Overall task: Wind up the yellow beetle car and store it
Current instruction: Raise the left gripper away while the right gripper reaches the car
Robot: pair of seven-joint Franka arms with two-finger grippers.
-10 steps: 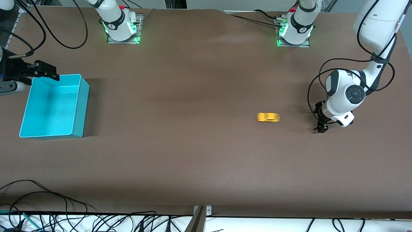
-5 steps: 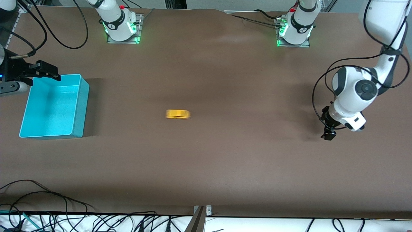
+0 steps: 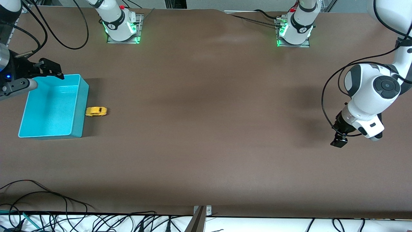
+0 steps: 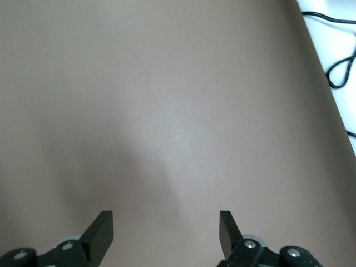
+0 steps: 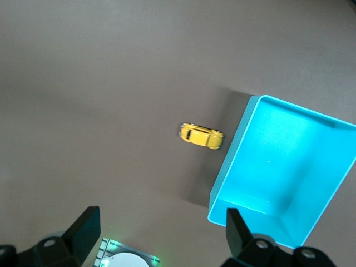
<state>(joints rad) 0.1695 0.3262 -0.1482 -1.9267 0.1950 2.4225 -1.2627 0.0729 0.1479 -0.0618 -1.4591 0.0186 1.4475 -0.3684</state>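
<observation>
The yellow beetle car [image 3: 96,111] stands on the brown table, against the outer wall of the teal bin [image 3: 81,106] on the side toward the left arm's end. It also shows in the right wrist view [image 5: 201,136] beside the bin [image 5: 231,161]. My right gripper [image 3: 51,69] is open and empty, up over the bin's corner nearest the robot bases. My left gripper [image 3: 338,141] is open and empty, raised over bare table at the left arm's end; its fingers [image 4: 100,231] frame only tabletop.
The two arm bases [image 3: 120,25] [image 3: 294,29] stand along the table's edge by the robots. Cables [image 3: 48,206] lie past the table's edge nearest the front camera. The bin holds nothing that shows.
The yellow car has rolled across the table from near the left gripper to the teal bin's wall. The left arm has drawn back toward its end of the table. The right gripper barely shifted.
</observation>
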